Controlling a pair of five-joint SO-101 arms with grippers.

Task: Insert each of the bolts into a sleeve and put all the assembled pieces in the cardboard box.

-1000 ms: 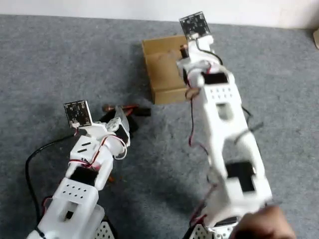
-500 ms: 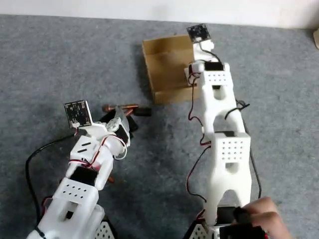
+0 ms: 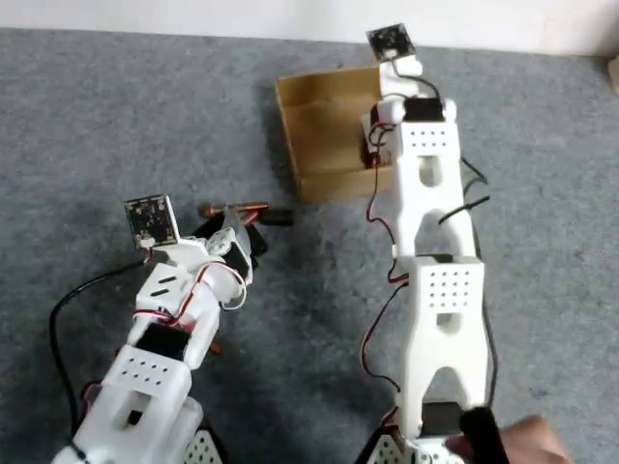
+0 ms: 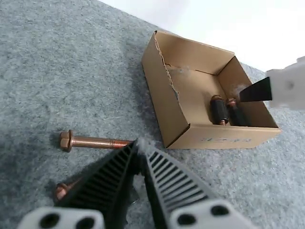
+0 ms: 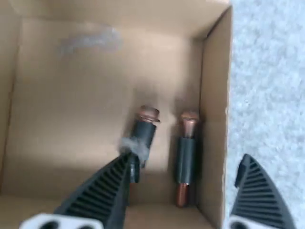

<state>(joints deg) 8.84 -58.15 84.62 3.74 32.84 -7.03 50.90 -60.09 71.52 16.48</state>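
Right gripper — jaws wide, empty, straddling cardboard box right wall over two assembled pieces; risk: wall snag, box dragged. Left gripper — jaws closed, empty, beside loose bolt.

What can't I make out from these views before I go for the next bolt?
- Left wrist view: the partly covered bolt shows just its head; the left claw hides the rest.
- Right wrist view: one assembled piece has its end opposite the head behind a finger of the right claw.
- High view: the right arm covers the side of the cardboard box where the pieces lie.
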